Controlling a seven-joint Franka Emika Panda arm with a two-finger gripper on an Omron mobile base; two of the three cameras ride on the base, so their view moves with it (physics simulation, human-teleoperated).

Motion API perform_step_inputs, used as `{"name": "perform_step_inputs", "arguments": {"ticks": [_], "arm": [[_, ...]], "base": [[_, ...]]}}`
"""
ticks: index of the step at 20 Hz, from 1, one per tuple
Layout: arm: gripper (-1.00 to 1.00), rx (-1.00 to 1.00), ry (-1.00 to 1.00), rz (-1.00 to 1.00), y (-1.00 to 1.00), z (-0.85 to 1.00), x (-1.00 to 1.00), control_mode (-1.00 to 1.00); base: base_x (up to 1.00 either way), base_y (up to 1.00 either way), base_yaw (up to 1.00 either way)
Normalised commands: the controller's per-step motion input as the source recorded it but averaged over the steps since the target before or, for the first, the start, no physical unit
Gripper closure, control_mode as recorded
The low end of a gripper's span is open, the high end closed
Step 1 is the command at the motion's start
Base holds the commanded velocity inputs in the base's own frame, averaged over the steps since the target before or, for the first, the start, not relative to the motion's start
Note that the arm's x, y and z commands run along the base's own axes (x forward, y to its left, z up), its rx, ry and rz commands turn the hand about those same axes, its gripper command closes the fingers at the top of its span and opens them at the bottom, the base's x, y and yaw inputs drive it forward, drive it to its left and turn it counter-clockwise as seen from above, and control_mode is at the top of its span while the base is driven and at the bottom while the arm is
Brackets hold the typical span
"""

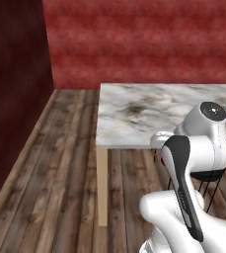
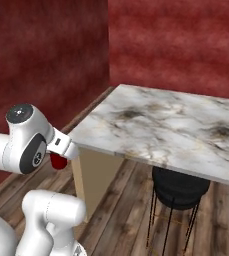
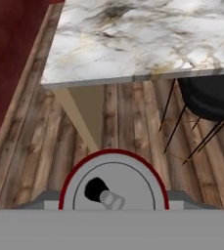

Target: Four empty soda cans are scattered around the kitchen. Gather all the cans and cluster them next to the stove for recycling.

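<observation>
A red soda can (image 3: 113, 188) with a silver top and pull tab sits right under the hand camera, held upright between the fingers of my gripper (image 3: 113, 202), which is shut on it. In the right base view the can (image 2: 59, 161) hangs as a small red shape below the white hand (image 2: 62, 145), just off the near left corner of the marble table. In the left base view a sliver of the red can (image 1: 162, 160) peeks out beside the arm. The stove is out of view.
A marble-topped table (image 2: 161, 125) on a tan leg (image 1: 102, 188) stands ahead. A black wire-legged stool (image 2: 178, 192) is tucked under its near edge. Dark red walls (image 1: 144, 39) close the back and left. Bare wooden floor (image 1: 55, 168) lies left of the table.
</observation>
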Motion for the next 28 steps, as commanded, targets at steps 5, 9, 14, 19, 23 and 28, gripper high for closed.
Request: {"name": "perform_step_inputs", "arguments": {"ticks": [5, 9, 14, 19, 23, 28], "arm": [[1.00, 0.00, 0.00, 0.00, 0.00, 0.00, 0.00, 1.00], [1.00, 0.00, 0.00, 0.00, 0.00, 0.00, 0.00, 1.00], [1.00, 0.00, 0.00, 0.00, 0.00, 0.00, 0.00, 1.00], [1.00, 0.00, 0.00, 0.00, 0.00, 0.00, 0.00, 1.00], [1.00, 0.00, 0.00, 0.00, 0.00, 0.00, 0.00, 1.00], [1.00, 0.00, 0.00, 0.00, 0.00, 0.00, 0.00, 1.00]], "base": [[-0.11, 0.59, -0.14], [-0.09, 0.57, -0.12], [-0.02, 0.57, -0.10], [0.00, 0.56, -0.09], [0.00, 0.56, -0.06], [0.00, 0.55, -0.01]]}}
